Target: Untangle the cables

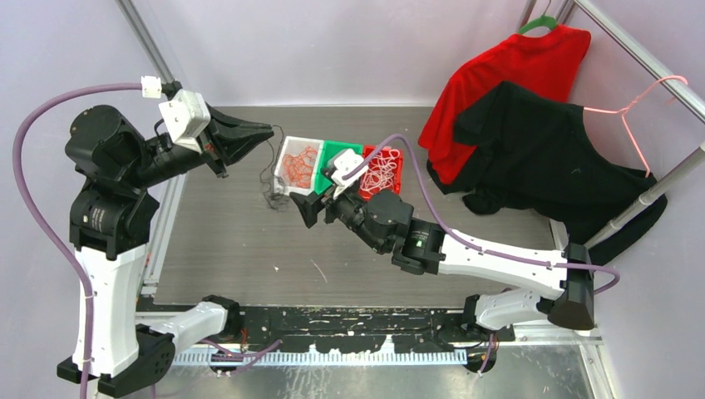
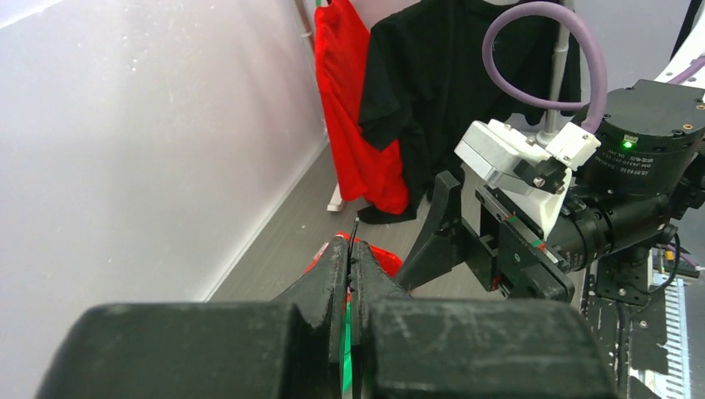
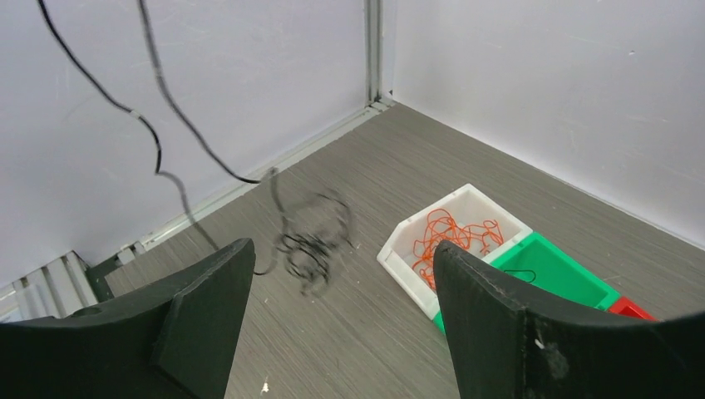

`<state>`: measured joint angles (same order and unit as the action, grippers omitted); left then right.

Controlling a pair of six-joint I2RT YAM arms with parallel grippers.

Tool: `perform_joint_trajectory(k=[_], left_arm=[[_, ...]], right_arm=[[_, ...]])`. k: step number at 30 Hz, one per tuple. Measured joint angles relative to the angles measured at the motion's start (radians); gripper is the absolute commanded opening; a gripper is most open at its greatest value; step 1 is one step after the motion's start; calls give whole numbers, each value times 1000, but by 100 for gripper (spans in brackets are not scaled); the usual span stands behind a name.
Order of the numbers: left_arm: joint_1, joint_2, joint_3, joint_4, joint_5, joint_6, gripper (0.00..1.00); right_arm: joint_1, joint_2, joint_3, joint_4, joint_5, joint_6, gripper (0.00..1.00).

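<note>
We see the sorting well under way. Orange cables (image 1: 301,166) lie in the white bin (image 1: 283,166), and white cables (image 1: 381,173) fill the red bin (image 1: 397,158). The green bin (image 1: 332,152) between them holds, as far as we can tell, only one dark strand (image 3: 520,274).

What seems left is the black cables (image 3: 312,241): a small clump just in front of the white bin, well above the desk (image 1: 233,241). It is blurred. The left tool (image 1: 264,133) is raised and clamped on a strand running down to that clump. The right tool (image 1: 301,206), jaws spread wide and holding nothing, sits just beside it.
</note>
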<state>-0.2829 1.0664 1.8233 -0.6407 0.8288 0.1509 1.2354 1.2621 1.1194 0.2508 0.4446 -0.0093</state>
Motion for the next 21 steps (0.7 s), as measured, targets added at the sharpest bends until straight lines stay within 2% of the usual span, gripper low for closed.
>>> perform_joint_trajectory(k=[21], left_arm=[[0, 0, 3, 0, 7, -14, 0]], right_arm=[[0, 24, -12, 23, -64, 32, 83]])
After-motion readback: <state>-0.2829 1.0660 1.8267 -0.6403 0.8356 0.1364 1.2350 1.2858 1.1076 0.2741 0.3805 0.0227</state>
